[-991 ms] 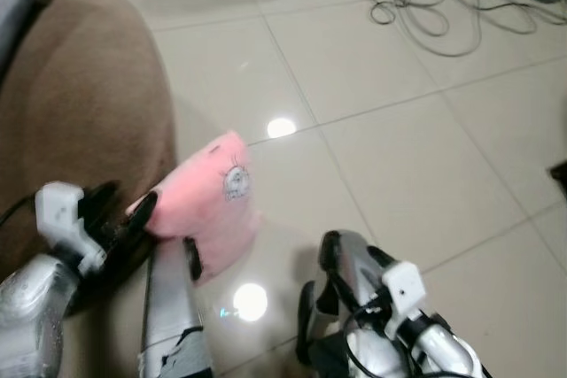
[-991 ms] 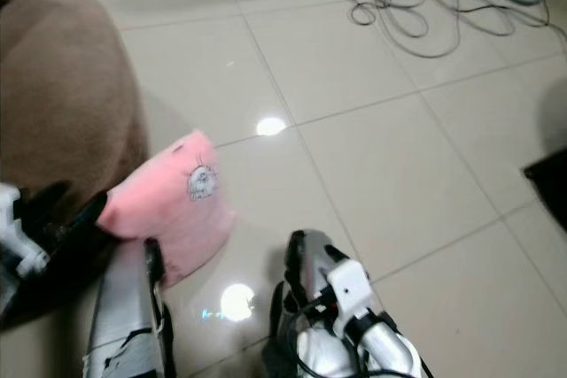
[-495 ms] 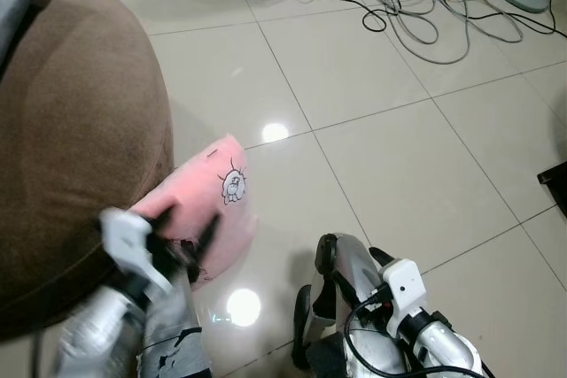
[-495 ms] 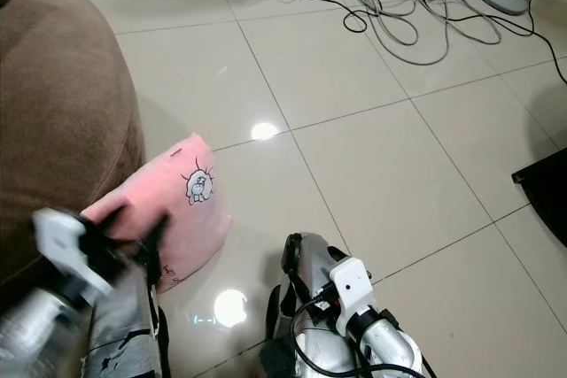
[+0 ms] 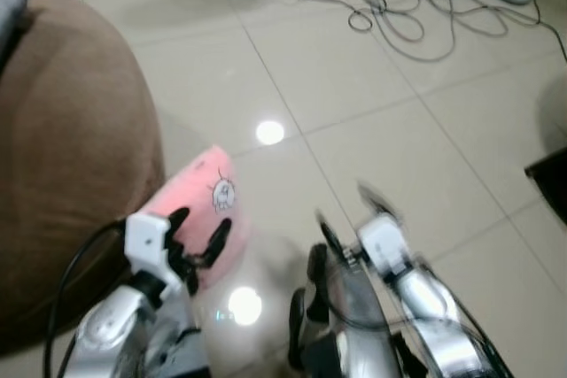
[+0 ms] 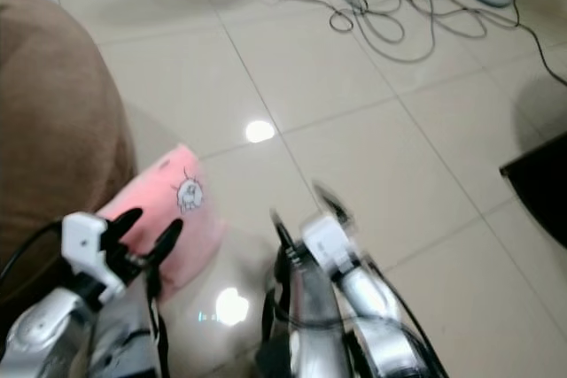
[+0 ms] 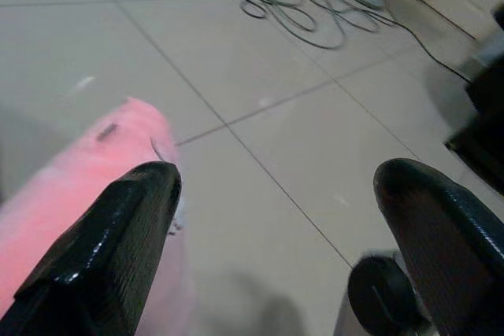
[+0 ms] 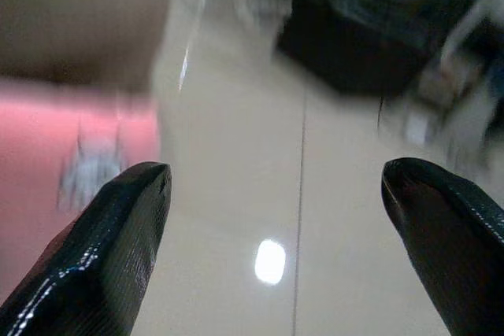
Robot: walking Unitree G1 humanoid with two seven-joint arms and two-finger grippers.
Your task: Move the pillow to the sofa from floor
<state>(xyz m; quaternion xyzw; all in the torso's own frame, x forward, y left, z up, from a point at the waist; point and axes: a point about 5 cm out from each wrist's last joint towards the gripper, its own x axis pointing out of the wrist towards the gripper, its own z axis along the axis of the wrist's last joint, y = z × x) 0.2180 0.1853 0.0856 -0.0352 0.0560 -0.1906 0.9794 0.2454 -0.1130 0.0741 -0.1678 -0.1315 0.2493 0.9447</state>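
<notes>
1. The left gripper [image 5: 197, 232] hovers over the near end of the pink pillow [image 5: 205, 192], fingers spread, holding nothing.
2. The right gripper [image 6: 297, 210], blurred, reaches forward beside it, fingers apart and empty.
3. The pillow lies on the tiled floor [image 5: 381, 139] against the brown sofa [image 5: 71, 157].

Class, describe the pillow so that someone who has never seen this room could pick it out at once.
Start at the big brown sofa on the robot's left, then look down to the pale tiled floor at its foot. The pillow lies there against the sofa's base, just beyond the open left pincer. It is the one soft pink thing in sight, with a small cartoon figure printed on it.
</notes>
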